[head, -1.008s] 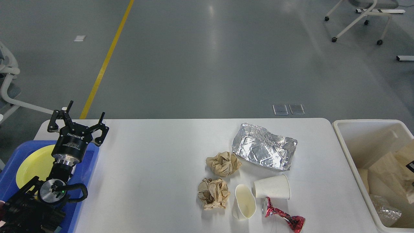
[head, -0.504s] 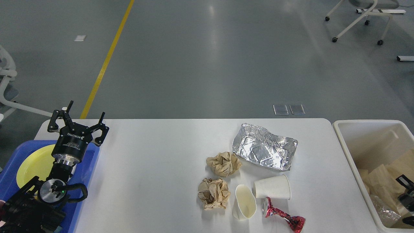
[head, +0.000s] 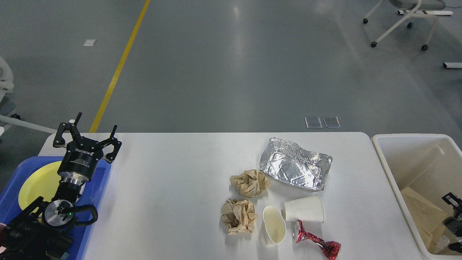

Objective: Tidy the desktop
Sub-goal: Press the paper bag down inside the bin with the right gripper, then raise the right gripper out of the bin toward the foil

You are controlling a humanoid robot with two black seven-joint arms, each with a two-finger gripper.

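- The desktop (head: pixel 173 187), white with rounded corners, fills the lower middle of the head view; litter sits on its right half while the left half lies bare.
- The left gripper (head: pixel 87 134) hovers over the far left corner, fingers spread wide and holding nothing, above a blue tray (head: pixel 96 187) that carries a yellow plate (head: pixel 38 184).
- The right gripper (head: pixel 453 209) shows only as a dark sliver at the right edge, inside the beige bin (head: pixel 386 162); whether its fingers are spread or closed cannot be told.
- The litter lies well to the right of the left fingers and just left of the bin, so the right arm looks the nearer of the two for the next pick.
- Among the litter: a crushed red can (head: pixel 317 242), long axis running left to right, and a white paper cup (head: pixel 304 208) on its side, mouth pointing right.
- Beside them, a squashed cream cup (head: pixel 272 225), two brown paper wads (head: pixel 250 182) (head: pixel 238 216), and a dented foil tray (head: pixel 294 168) lying slantwise.
- Readable writing: white lettering on the left gripper's body appears to say "ROBOTIQ"; nothing on the can can be made out.
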